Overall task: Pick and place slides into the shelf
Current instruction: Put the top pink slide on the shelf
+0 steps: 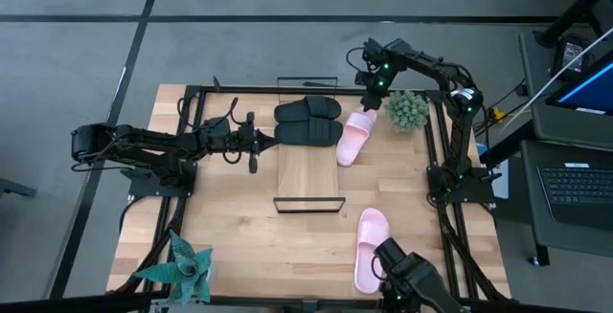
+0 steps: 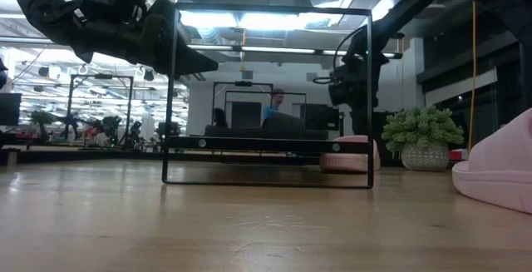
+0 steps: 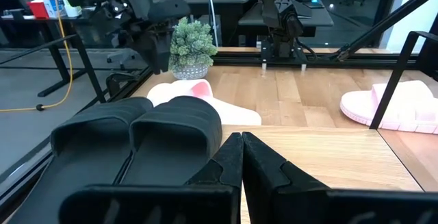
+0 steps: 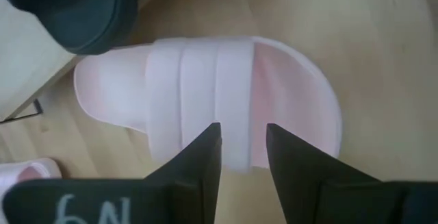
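Observation:
Two black slides [image 1: 308, 122] lie side by side on the far end of the light-wood shelf [image 1: 306, 174]. One pink slide [image 1: 352, 139] lies sole down on the table just right of the shelf. A second pink slide [image 1: 370, 246] lies near the front edge. My right gripper [image 4: 243, 148] hangs open above the first pink slide, pointing steeply down. Its fingers stand over the edge of the wide strap [image 4: 198, 94], and a gap below them shows in the low view. My left gripper [image 1: 254, 148] is shut and touches nothing, held level above the table at the shelf's left side.
A small potted plant [image 1: 407, 110] stands close to the right of my right gripper. Another plant [image 1: 182, 270] stands at the near left corner. Thin black wire rails [image 1: 308, 203] rise at the shelf's two short ends. Bare board lies between the black slides and the near rail.

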